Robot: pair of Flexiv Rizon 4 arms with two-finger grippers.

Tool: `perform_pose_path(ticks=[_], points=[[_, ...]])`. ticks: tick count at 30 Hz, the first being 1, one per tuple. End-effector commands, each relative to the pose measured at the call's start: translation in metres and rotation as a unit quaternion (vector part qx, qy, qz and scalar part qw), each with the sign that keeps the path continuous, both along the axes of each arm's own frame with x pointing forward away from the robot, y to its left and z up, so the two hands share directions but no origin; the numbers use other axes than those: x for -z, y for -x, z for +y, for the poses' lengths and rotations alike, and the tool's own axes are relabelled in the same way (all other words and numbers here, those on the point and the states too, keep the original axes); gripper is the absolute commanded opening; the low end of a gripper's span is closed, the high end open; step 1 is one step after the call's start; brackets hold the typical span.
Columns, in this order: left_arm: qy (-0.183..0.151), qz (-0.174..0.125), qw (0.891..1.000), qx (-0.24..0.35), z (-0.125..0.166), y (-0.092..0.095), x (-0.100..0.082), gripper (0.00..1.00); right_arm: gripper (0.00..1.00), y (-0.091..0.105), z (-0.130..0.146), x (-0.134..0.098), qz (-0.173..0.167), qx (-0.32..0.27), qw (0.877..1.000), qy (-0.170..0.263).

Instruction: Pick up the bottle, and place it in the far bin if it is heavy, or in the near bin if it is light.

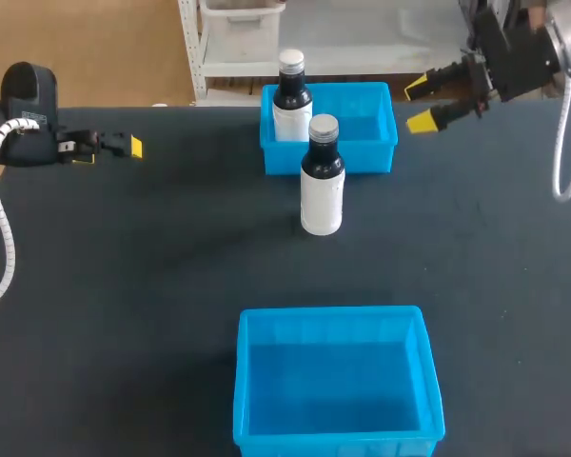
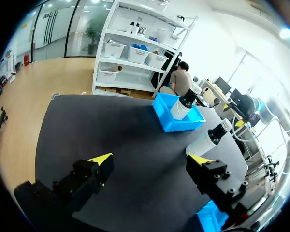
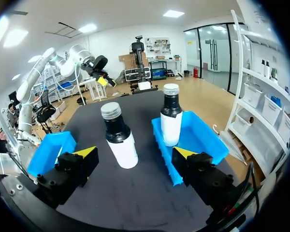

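A bottle [image 1: 322, 176] with a white body, dark neck and grey cap stands upright on the black table, just in front of the far blue bin [image 1: 381, 154]. A second, similar bottle [image 1: 291, 100] stands inside that bin at its left end. The near blue bin [image 1: 335, 324] lies at the front. My right gripper [image 1: 419, 104] hangs open to the right of the far bin, holding nothing. In the right wrist view the gripper [image 3: 135, 152] faces the standing bottle [image 3: 120, 137], well short of it. My left gripper [image 1: 109, 148] is open at the far left, also holding nothing.
From the left wrist view, the left gripper [image 2: 151, 159] looks across bare table toward the standing bottle [image 2: 208, 140] and the far bin [image 2: 176, 123]. The table's back edge runs just behind the far bin. The near bin [image 3: 50, 147] holds nothing.
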State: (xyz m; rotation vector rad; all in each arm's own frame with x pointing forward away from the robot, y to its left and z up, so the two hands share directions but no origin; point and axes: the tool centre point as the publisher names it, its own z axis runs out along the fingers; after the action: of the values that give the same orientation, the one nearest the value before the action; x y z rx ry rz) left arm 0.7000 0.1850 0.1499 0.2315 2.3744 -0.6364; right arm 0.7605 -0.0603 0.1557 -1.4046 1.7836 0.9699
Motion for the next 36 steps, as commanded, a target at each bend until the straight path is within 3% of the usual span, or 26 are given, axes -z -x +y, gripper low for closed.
perform_pose_path(ticks=[1,9,18,36], points=[[0.000,0.000,1.000,0.000,0.000,0.000,0.000,1.00,1.00,0.015,0.006,0.000,-0.068,0.115,0.991,0.030],[0.000,0.000,1.000,0.000,0.000,0.000,0.000,1.00,1.00,0.031,0.022,0.006,-0.084,0.115,0.989,0.041],[0.000,0.000,1.000,0.000,0.000,0.000,0.000,1.00,1.00,0.039,0.038,0.010,-0.074,0.090,0.992,0.037],[0.000,0.000,1.000,0.000,0.000,0.000,0.000,1.00,1.00,0.040,0.061,0.017,-0.049,0.017,0.998,0.035]])
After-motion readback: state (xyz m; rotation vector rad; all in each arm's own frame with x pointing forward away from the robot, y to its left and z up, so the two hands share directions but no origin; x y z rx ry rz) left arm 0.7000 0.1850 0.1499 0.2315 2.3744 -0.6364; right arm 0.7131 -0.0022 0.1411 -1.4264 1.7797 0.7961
